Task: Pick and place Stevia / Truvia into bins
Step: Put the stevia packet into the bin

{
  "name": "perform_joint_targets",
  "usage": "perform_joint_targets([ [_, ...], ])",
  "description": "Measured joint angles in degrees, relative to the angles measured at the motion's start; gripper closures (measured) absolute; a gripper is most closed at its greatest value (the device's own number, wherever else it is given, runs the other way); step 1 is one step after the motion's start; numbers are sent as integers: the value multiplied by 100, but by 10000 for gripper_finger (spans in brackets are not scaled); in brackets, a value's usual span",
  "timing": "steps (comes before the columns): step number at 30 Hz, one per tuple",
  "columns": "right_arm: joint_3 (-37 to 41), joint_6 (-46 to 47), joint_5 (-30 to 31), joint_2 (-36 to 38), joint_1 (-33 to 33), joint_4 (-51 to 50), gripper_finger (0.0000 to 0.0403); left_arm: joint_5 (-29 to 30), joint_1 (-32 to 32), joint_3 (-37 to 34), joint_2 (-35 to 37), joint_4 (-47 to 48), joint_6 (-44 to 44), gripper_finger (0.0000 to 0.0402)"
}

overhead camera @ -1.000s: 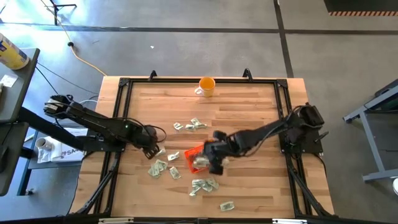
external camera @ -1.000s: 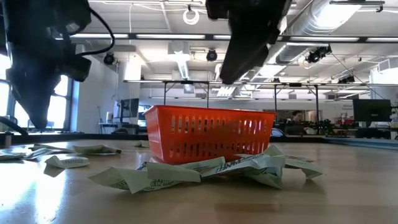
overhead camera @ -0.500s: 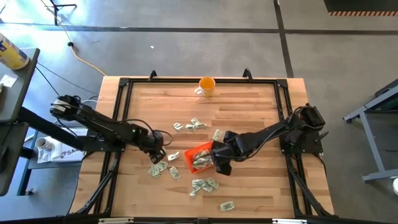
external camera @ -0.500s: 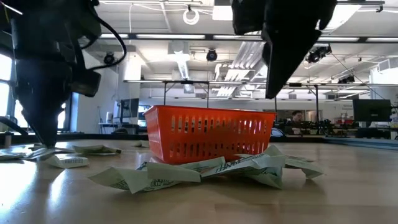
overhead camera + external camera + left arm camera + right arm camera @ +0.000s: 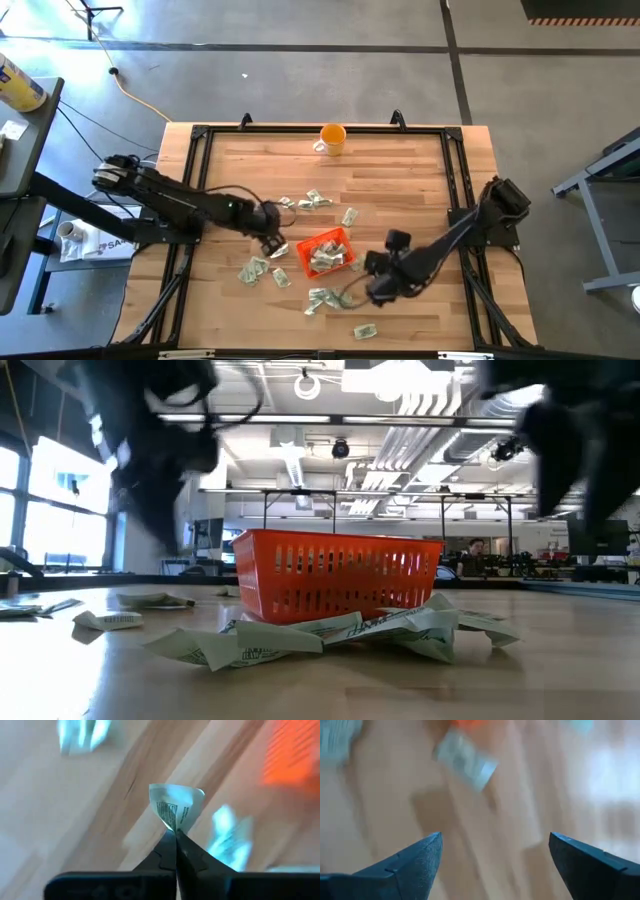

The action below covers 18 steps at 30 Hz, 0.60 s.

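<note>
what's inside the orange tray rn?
The orange tray holds a small heap of pale sachets, seen from above. How many, and the tray floor beneath them, can't be told; the low view shows only its slotted wall.

Orange-red slatted tray point(image 5: 325, 251), green-white sachets point(image 5: 258, 270)

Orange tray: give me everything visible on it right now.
The orange tray is a small, shallow, rectangular basket of orange-red plastic, with slotted walls and a thicker rim, as the low view shows. It stands upright on the wooden table, turned at an angle to the table's edges. Several pale green and white sachets lie inside it, and more crumpled ones sit against its base on the near side. Neither gripper touches it.
</note>
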<state>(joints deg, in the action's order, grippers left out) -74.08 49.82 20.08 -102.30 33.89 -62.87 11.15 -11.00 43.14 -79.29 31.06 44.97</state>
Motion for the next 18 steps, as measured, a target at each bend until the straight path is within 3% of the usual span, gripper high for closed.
perform_joint_targets([
  [4,431,503,-461,-2,413,308,48,-165,275,929,16,-470,-812,359],
  [7,726,860,-677,0,648,461,48,-717,372,1440,-112,-953,-1156,381],
  [11,925,1316,-593,0,800,525,48,-1617,307,1851,-621,-1209,-1168,374],
  [13,944,1342,-478,-2,801,495,49,-1949,195,1932,-990,-1244,-1073,344],
  [18,937,726,-274,-2,763,743,48,-2030,-65,2120,-1782,-1156,-642,231],
])
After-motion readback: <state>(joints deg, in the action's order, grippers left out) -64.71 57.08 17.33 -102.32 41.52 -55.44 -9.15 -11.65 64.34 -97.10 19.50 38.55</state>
